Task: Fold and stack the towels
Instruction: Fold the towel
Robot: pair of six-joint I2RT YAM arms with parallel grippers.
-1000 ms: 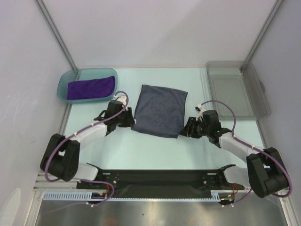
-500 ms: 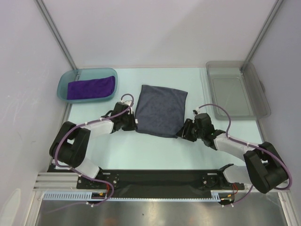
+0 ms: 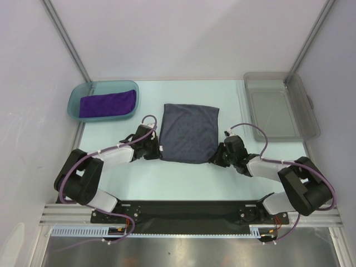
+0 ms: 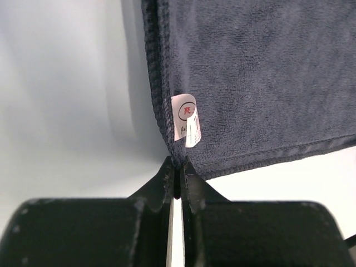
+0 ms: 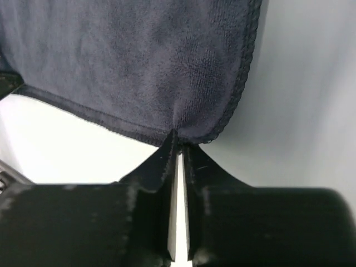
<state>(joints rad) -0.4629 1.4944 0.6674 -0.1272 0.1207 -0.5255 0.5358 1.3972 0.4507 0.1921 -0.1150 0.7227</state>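
A grey-blue towel (image 3: 189,133) lies flat in the middle of the table. My left gripper (image 3: 158,151) is shut on its near left corner (image 4: 177,158), just below a small white label (image 4: 186,119). My right gripper (image 3: 214,158) is shut on the near right corner (image 5: 179,135), where the cloth puckers between the fingertips. Both corners look slightly lifted. A deep purple towel (image 3: 108,103) lies folded in the teal tray (image 3: 75,101) at the back left.
A clear grey bin (image 3: 278,108) stands at the back right, with nothing visible in it. White walls and metal posts close in the table on three sides. The black rail with both arm bases (image 3: 189,211) runs along the near edge.
Both grippers have moved inward onto the grey-blue towel's near corners and shut on them. The towel's near edge has drawn in, so the cloth sits squarer.
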